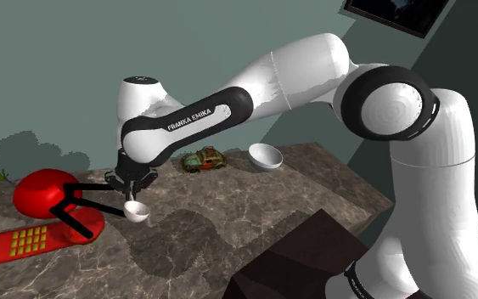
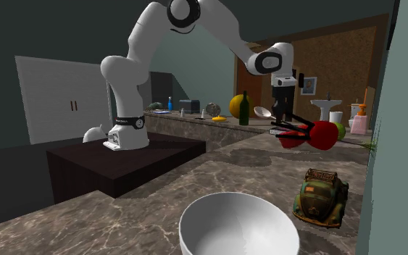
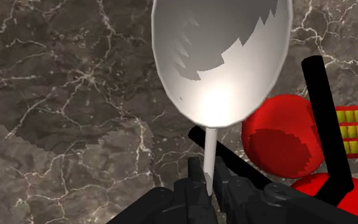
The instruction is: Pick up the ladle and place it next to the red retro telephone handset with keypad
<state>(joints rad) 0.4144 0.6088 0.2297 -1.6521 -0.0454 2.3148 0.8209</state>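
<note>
**Fingers (image 3: 195,179) pinch ladle (image 3: 222,57) beside phone (image 1: 46,194)**

They clamp the ladle's thin handle, its pale scoop sticking out sideways over the veined counter (image 1: 313,191), just beside the red phone's round end. The phone lies on the counter with its yellow keypad up; thin black bars (image 1: 80,212) cross that round end and reach almost to the fingers. A rusty toy car (image 1: 203,159) and a white bowl (image 1: 265,156) sit close together, farther along the counter.
</note>
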